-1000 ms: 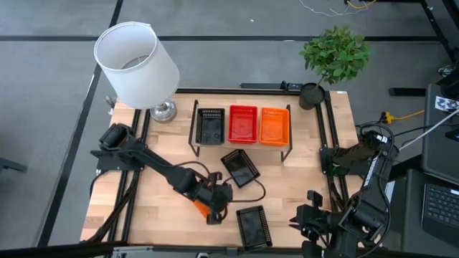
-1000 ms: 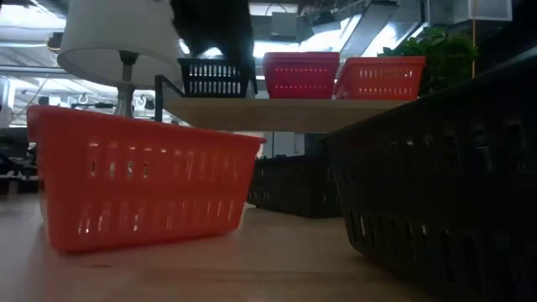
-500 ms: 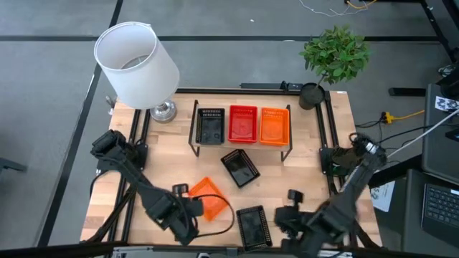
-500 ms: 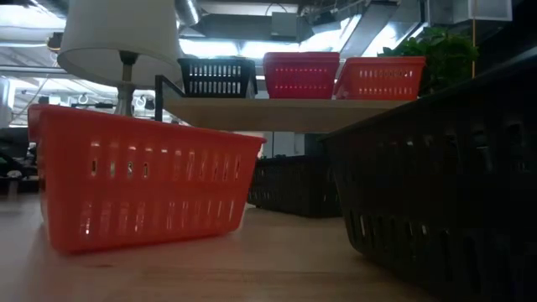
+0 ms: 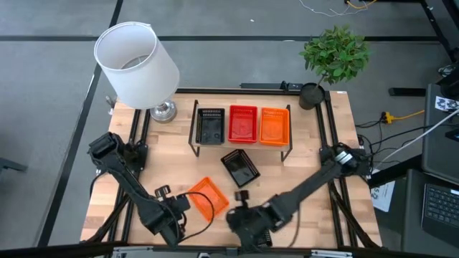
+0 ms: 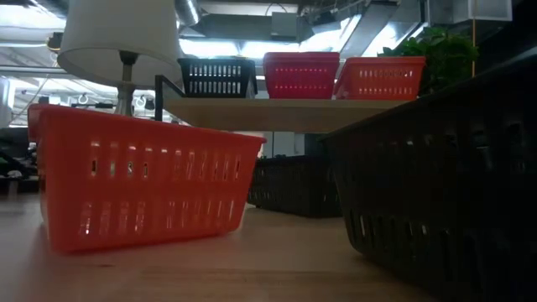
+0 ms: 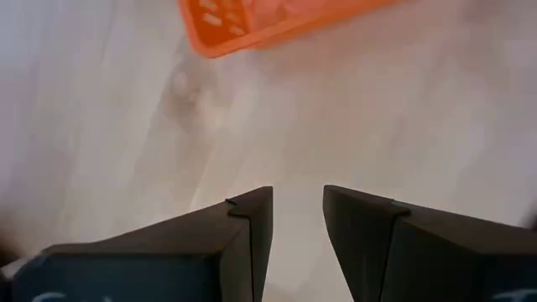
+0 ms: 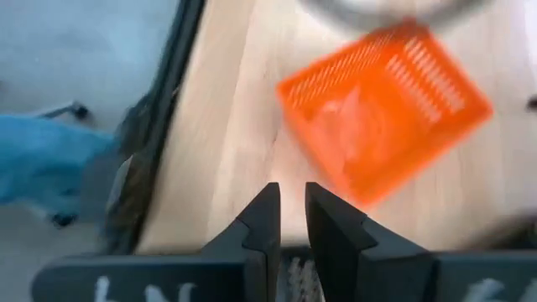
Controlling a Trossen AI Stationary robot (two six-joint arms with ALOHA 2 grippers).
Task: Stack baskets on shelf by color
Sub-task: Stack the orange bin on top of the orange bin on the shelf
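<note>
The shelf (image 5: 240, 143) carries a black (image 5: 210, 125), a red (image 5: 242, 123) and an orange basket (image 5: 274, 125) side by side. On the table rest an orange basket (image 5: 203, 197), a black basket (image 5: 240, 168) in front of the shelf, and another black basket (image 5: 257, 231) at the near edge, each on its base. My left gripper (image 7: 298, 210) is open by a narrow gap, just left of the loose orange basket (image 7: 252, 21). My right gripper (image 8: 292, 201) hangs over the near black basket, fingers almost together, pointing toward the orange basket (image 8: 386, 109).
A white-shaded lamp (image 5: 136, 64) stands at the far left corner and a potted plant (image 5: 333, 57) at the far right corner. Black frame rails (image 5: 140, 136) run along both table sides. Bare wood (image 5: 308, 179) lies right of the middle black basket.
My left gripper has moved away from over the orange basket and drawn back toward the near left edge; the basket stays on the table. My right arm has swung from the near right corner leftward, and its gripper now stands over the near black basket.
</note>
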